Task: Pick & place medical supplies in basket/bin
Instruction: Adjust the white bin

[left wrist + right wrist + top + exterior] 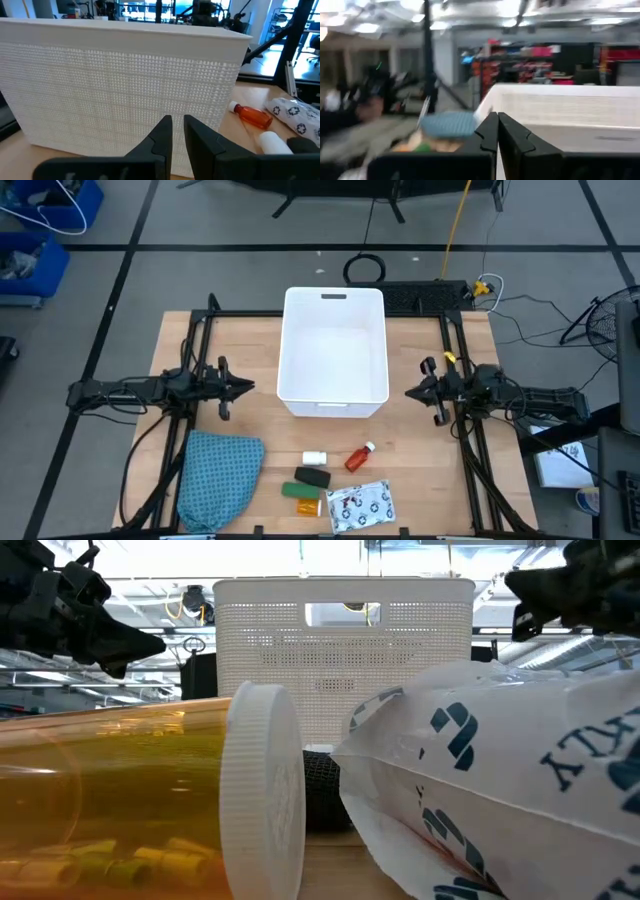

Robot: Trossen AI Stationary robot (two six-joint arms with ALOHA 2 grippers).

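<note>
Orange vial [110, 800] fills low view – overhead shows empty basket [335, 345], right gripper's fingers together, left's slightly apart.

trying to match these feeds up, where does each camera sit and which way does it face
High: overhead, straight down; both arms flank the white rectangular plastic tub.
Low: tabletop level, behind the orange vial, facing the tub; arms above.
Left wrist: left claw faces the tub wall.
Right wrist: right claw faces the tub rim.
All four share the tub.
</note>
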